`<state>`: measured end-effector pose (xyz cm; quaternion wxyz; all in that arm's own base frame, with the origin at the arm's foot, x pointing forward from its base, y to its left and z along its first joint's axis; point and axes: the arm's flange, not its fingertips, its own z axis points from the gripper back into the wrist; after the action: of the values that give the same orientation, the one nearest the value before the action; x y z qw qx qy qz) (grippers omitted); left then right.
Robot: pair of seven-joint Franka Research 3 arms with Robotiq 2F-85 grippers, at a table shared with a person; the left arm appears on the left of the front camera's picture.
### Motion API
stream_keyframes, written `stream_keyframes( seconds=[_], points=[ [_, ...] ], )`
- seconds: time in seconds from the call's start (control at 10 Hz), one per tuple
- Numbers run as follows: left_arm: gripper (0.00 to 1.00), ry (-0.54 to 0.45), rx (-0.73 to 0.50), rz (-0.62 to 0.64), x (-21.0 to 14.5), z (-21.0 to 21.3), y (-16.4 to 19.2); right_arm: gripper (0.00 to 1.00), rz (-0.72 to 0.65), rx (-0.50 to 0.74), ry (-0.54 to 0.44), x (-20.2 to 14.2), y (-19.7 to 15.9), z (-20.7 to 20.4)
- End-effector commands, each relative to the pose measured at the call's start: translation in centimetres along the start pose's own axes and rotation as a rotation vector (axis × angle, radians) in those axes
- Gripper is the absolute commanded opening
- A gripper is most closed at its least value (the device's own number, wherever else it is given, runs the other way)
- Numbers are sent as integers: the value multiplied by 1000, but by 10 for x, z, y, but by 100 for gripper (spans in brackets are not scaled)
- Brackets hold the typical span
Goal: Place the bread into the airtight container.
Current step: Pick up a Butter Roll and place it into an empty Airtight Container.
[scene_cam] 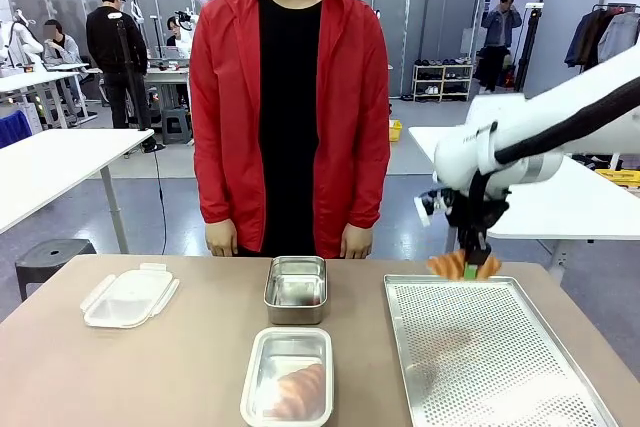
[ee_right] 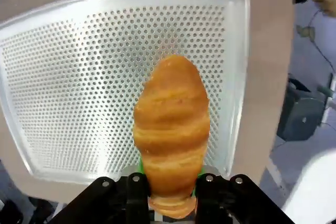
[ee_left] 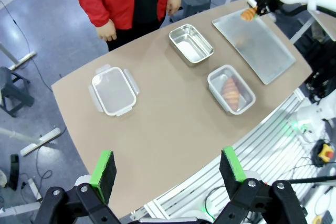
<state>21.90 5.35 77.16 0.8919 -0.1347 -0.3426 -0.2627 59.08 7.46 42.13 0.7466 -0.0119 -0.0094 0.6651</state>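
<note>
Bread (ee_right: 172, 129), a croissant, is hanging clamped tight in the right claw (scene_cam: 470, 269) above the far edge of the perforated tray (scene_cam: 500, 377). A second croissant (scene_cam: 295, 392) is lying in the near clear container (scene_cam: 290, 332). The left claw (ee_left: 167, 153) is hovering high over the table (ee_left: 173, 124), jaws spread wide, holding nothing.

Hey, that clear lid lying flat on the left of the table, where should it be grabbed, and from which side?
Probably by its rim, from above. The lid lies flat and looks too wide to span, so pinch the edge nearest the empty steel container, one finger inside the rim and one outside, beside the latch flap that sticks out there.
</note>
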Motion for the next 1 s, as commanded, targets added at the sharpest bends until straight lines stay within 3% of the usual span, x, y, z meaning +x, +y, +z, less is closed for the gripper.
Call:
stream_keyframes(
  seconds=[0.0, 0.2, 0.9],
  points=[
    [100, 7, 2, -16, 2, 2, 0, 31, -45, -11, -7, 22, 8, 33],
    [100, 7, 2, -16, 2, 2, 0, 31, -68, 18, -33, 56, 11, 53],
    [100, 7, 2, -16, 2, 2, 0, 31, -140, 1, -52, 243, 30, 66]
  ],
)
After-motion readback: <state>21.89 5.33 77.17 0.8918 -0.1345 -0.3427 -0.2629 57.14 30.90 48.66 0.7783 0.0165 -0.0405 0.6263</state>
